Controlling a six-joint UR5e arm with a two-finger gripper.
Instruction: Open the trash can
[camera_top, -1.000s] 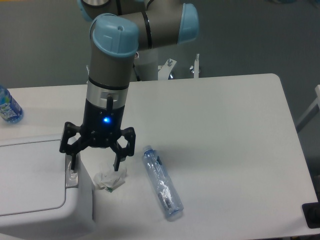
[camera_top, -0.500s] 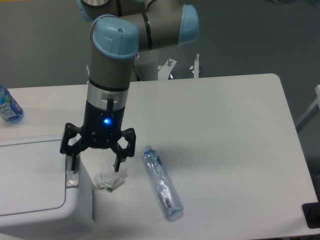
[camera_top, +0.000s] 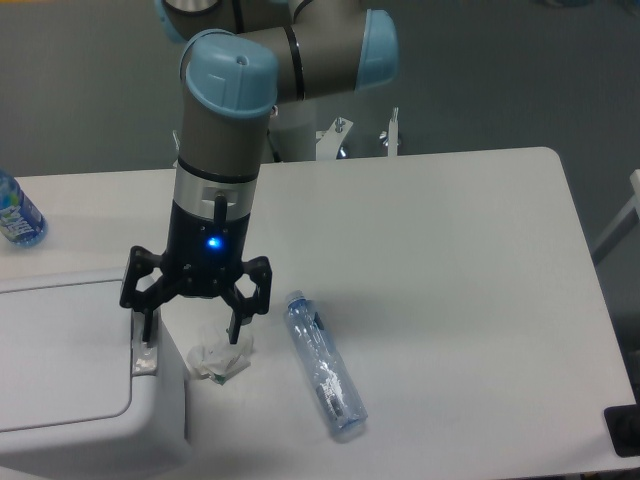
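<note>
We find the trash can (camera_top: 70, 370) at the table's (camera_top: 450, 270) near-left corner, lid panel flat, long axis running left-right; gripper (camera_top: 192, 332) jaws spread, left fingertip over its grey rim button (camera_top: 144, 357)

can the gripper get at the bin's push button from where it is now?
Probably yes. The gripper is open, and one fingertip sits right above the grey button on the trash can rim. Nothing lies between them; actual contact is hard to tell.
</note>
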